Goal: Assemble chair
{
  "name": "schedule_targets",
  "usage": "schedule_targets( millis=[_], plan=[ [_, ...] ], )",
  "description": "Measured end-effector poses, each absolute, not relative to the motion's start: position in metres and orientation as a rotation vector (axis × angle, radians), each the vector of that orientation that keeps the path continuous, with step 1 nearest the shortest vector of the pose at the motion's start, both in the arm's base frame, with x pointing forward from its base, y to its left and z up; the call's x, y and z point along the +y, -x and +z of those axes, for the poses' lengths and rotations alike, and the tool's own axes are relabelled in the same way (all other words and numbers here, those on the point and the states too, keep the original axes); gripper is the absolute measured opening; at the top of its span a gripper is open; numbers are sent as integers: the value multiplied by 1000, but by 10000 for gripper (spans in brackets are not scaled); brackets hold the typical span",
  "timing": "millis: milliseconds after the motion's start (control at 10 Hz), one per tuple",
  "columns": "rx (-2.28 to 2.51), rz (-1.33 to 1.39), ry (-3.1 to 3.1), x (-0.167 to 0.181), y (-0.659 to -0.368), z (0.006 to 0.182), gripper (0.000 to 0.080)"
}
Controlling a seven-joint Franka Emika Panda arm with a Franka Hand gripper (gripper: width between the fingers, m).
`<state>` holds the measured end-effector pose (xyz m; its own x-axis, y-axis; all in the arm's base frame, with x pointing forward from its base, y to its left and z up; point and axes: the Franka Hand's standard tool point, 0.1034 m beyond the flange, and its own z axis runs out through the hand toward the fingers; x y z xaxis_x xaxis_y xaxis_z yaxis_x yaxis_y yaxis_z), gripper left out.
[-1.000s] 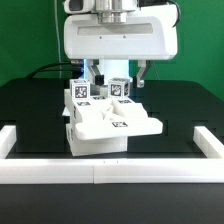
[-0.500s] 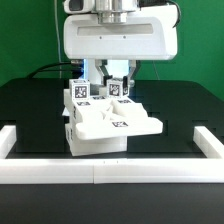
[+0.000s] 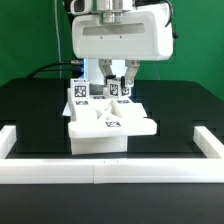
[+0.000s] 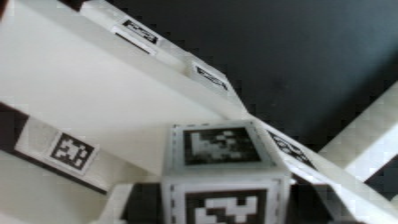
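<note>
My hand (image 3: 113, 80) hangs low over the rear of the chair assembly (image 3: 112, 128), which sits on the black tabletop (image 3: 35, 110) directly beneath me. In the exterior view my fingers (image 3: 127, 76) come down around the tagged upright block (image 3: 121, 91) on the exterior view's right; a second tagged block (image 3: 79, 92) stands just beside it, toward that view's left. My fingers are gripping the block. In the wrist view the same tagged cube (image 4: 224, 165) sits close below my palm, with a long white slab (image 4: 134, 100) carrying more tags running diagonally behind it. I judge the coming move turns on that block lying straight under me, its long axis upright, so any travel should be a level turn that squares up the chair. The neighbouring block is what crowds me most. The white border rail (image 3: 110, 170) lies well apart, in front of the chair.
</note>
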<state>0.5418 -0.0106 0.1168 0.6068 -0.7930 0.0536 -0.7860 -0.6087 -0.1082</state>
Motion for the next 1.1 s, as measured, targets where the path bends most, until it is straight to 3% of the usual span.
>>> schedule_targets(
  millis=[1100],
  plan=[
    [2291, -80, 1966, -6, -542, 117, 285]
  ],
)
